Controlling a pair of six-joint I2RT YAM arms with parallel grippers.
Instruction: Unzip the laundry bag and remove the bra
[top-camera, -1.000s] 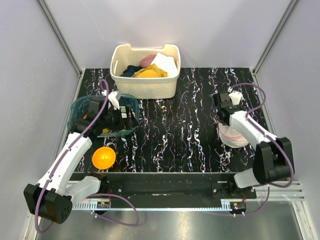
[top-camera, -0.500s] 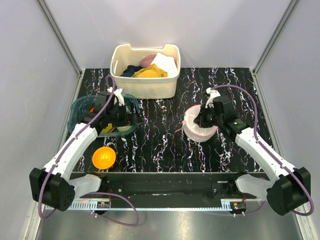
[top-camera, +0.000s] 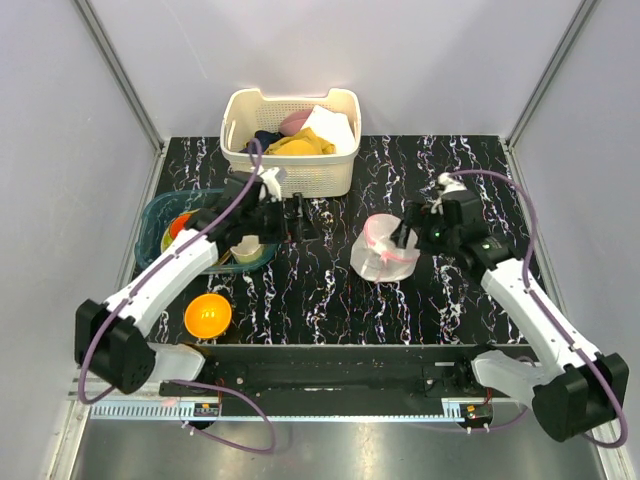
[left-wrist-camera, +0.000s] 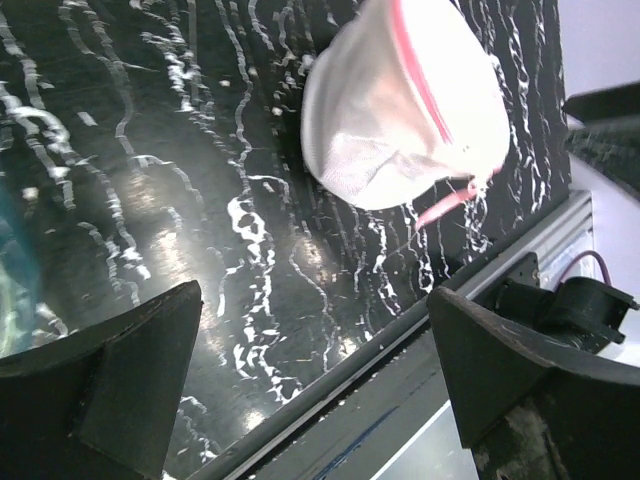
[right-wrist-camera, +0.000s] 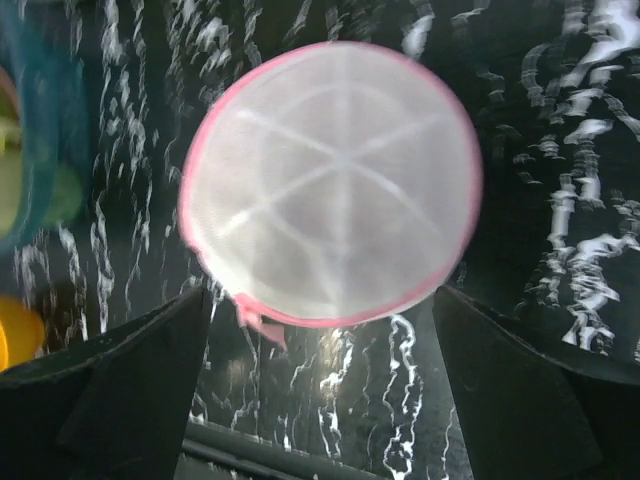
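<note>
The laundry bag, a round white mesh case with a pink zip rim, rests tilted on the black marble table near its middle. In the right wrist view the laundry bag shows its ribbed round face just beyond my right gripper, which is open with nothing between its fingers. My right gripper sits at the bag's right side. My left gripper is open and apart from the bag, to its left. From the left wrist the laundry bag lies well ahead of my left gripper. The bra is hidden.
A white slatted basket holding clothes stands at the back centre. A teal bowl with small items sits under my left arm, and an orange bowl lies near the front left. A metal rail runs along the table's near edge.
My right gripper brought the laundry bag from the table's right side to the middle, then opened and let go. My left arm swung right, off the teal bowl toward the centre.
</note>
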